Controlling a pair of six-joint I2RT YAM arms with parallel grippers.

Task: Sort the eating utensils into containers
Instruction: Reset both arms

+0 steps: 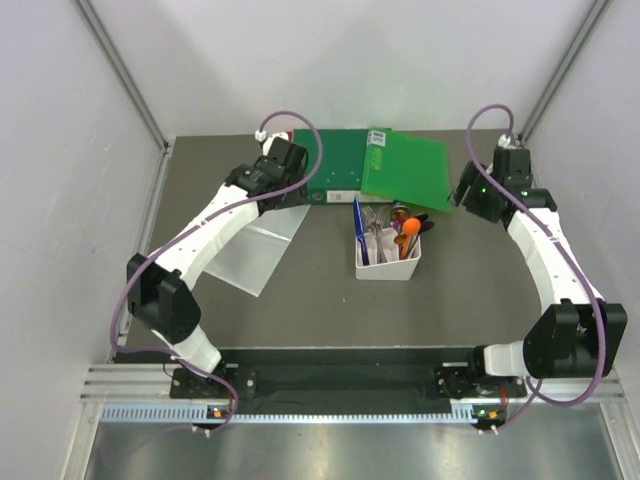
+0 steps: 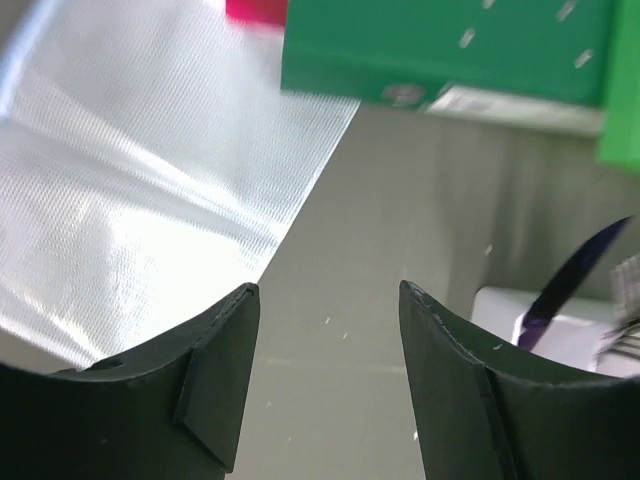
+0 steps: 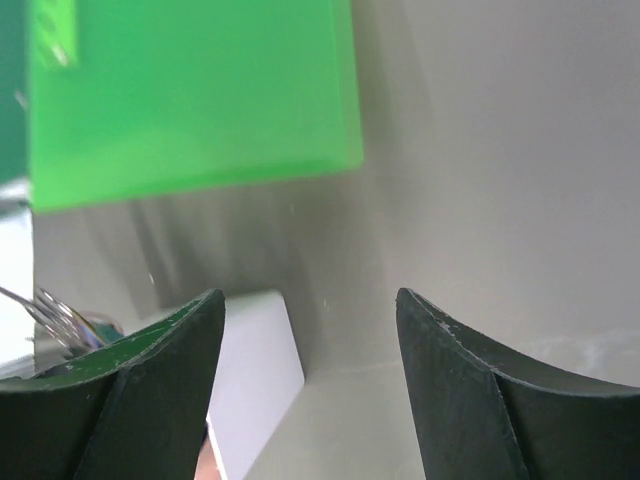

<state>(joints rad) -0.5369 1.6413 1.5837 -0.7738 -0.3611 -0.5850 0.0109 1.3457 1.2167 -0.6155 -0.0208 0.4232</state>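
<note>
The small white rectangular plastic bin (image 1: 388, 262) stands near the middle of the dark table (image 1: 300, 300). The eating utensils (image 1: 385, 240) all seem to lie in it, with their ends sticking out toward 12 o'clock (we see none loose on the table). The dark blue knife (image 1: 359, 230) leans at the 9 o'clock side and the orange spoon (image 1: 411, 227) at the 3 o'clock side. The left gripper (image 2: 328, 290), at 10 o'clock of the bin, and the right gripper (image 3: 308, 295), at 2 o'clock, are both released, with nothing between the fingers. We judge these pieces light, stiff and slippery. A hold across the flat handle, near its middle, should be the safest.
</note>
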